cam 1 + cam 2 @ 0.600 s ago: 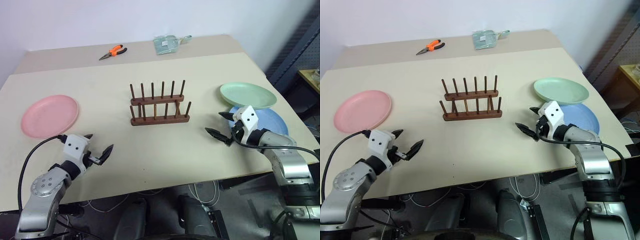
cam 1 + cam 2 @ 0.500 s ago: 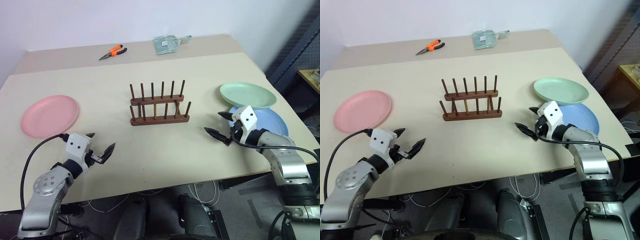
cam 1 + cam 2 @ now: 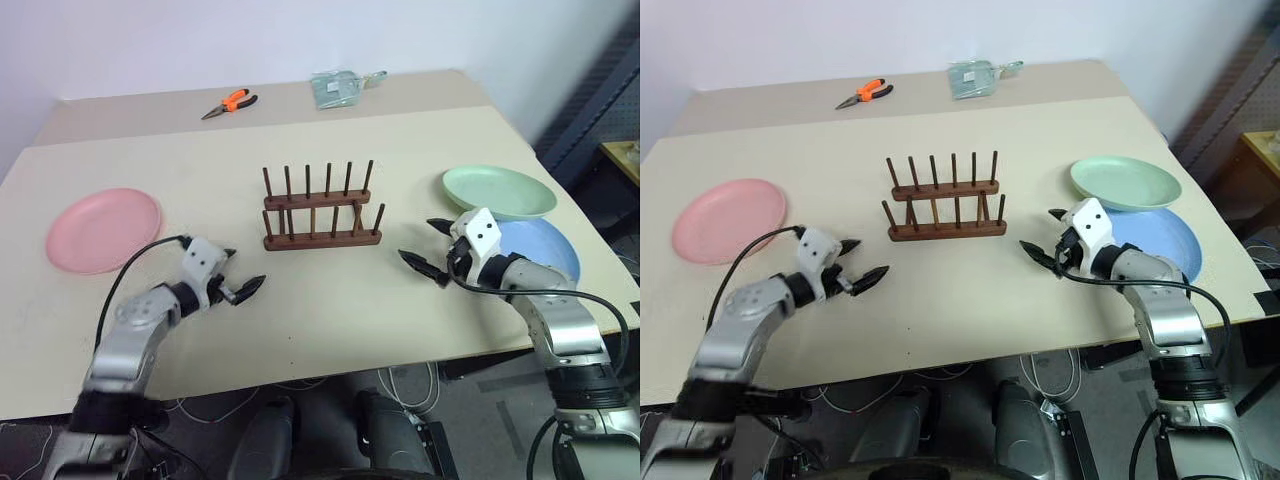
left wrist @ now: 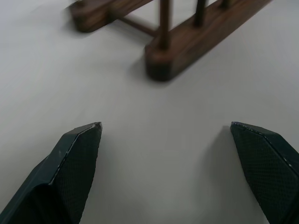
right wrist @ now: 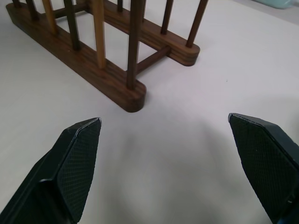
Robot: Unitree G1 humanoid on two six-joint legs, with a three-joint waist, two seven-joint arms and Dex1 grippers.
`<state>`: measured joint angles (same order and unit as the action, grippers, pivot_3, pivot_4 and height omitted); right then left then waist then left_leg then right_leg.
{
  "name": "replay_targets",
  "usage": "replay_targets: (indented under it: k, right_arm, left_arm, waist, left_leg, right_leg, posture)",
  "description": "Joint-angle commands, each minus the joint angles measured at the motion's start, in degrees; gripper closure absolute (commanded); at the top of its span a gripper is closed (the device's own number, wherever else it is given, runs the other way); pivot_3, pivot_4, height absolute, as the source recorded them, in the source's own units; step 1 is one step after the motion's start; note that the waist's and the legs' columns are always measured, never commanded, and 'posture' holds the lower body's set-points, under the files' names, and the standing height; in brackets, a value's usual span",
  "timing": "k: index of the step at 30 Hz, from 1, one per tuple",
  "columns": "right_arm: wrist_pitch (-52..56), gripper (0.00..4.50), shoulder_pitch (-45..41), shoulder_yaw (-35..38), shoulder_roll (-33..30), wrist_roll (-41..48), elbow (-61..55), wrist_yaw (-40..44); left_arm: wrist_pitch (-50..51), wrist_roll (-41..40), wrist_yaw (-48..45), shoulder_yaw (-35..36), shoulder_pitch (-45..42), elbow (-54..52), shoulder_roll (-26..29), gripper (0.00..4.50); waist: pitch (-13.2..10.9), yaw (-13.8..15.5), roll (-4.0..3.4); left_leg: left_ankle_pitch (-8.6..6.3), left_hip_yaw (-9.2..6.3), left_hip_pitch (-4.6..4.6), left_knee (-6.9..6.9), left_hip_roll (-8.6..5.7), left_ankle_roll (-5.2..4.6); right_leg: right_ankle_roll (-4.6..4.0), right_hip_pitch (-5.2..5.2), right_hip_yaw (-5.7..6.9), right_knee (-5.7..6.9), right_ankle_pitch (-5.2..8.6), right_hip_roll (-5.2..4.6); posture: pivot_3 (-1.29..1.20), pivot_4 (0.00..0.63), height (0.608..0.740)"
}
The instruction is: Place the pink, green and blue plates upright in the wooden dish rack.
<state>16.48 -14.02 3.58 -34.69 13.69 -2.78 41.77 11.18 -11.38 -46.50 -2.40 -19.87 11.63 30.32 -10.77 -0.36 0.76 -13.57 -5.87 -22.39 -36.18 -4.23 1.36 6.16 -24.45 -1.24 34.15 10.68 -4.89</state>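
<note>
The wooden dish rack (image 3: 321, 212) is seen at the middle of the table (image 3: 300, 310), its two base bars running side to side across the table and its pegs standing upright; no plate is held in it. The rack lies between the two grippers and a little beyond them.

The left gripper (image 3: 238, 272) is held just above the table, empty, with its fingers spread wide and aimed toward the rack's left end. The pink plate (image 3: 103, 229) lies flat well off to this gripper's outer side.

The right gripper (image 3: 428, 246) is likewise empty and spread wide, aimed toward the rack's right end, which is seen close ahead between its fingers (image 5: 74, 158). The green plate (image 3: 498, 190) lies flat just beyond this gripper's wrist, its near edge overlapping the blue plate (image 3: 545, 250), which lies flat beneath and beside the forearm.
</note>
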Motion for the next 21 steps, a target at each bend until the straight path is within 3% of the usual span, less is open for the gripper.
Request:
replay_targets:
  k: [1,4,6,13,17,21]
  right_arm:
    - [0.93,0.05,2.13,2.7,-0.33,0.24,-5.98,-2.57]
    - [2.01,0.05,5.08,4.28,-0.46,0.24,-9.52,-4.76]
    - [3.08,0.0,7.67,5.75,-0.43,0.4,-12.51,-6.21]
    - [4.96,0.0,12.81,7.48,-0.41,0.19,-17.49,-8.73]
    - [5.24,0.0,12.56,7.27,-0.71,0.01,-17.42,-8.98]
    - [4.11,0.0,11.34,7.56,-1.4,-0.24,-14.59,-8.28]
  left_arm:
    - [-5.38,2.74,-6.56,-4.17,-9.25,14.9,-2.45,0.0]
    - [-10.86,6.15,-9.67,-7.02,-15.47,26.22,-4.37,0.0]
    - [-13.4,7.17,-10.86,-7.58,-18.73,31.87,-5.65,0.5]
    - [-18.83,6.98,-17.94,-7.88,-20.49,35.48,-6.0,3.7]
    - [-19.39,6.51,-21.02,-8.25,-18.16,29.82,-5.24,3.72]
    - [-16.99,4.68,-25.07,-9.91,-12.27,15.12,-3.61,3.72]
  waist:
    - [0.02,0.07,-0.02]
    - [0.03,-0.06,-0.01]
    - [0.08,-0.07,-0.05]
    - [0.12,-0.32,-0.06]
    - [0.12,-0.37,-0.06]
    - [0.11,-0.37,-0.06]
  left_leg:
    - [0.0,0.0,0.01,-0.01,-0.02,0.0]
    - [0.0,0.03,0.01,0.0,-0.03,-0.01]
    - [0.0,0.02,0.02,0.01,-0.04,-0.01]
    - [0.0,-0.02,0.09,-0.03,-0.02,-0.01]
    - [-0.01,-0.05,0.1,0.0,0.0,-0.02]
    - [-0.02,-0.18,0.08,0.01,-0.01,-0.04]
  right_leg:
    - [0.01,0.02,0.0,0.02,0.0,-0.01]
    - [0.05,0.01,-0.01,-0.01,-0.01,-0.05]
    - [0.08,0.02,-0.01,0.01,0.0,-0.07]
    - [0.11,0.1,-0.03,0.04,-0.01,-0.07]
    - [0.12,0.1,-0.02,0.05,0.0,-0.05]
    - [0.15,0.1,-0.03,0.04,0.02,-0.07]
  posture:
    - [0.0,0.15,0.739]
    - [0.0,0.15,0.739]
    - [0.0,0.15,0.739]
    - [0.0,0.15,0.739]
    - [0.0,0.15,0.739]
    - [0.0,0.15,0.739]
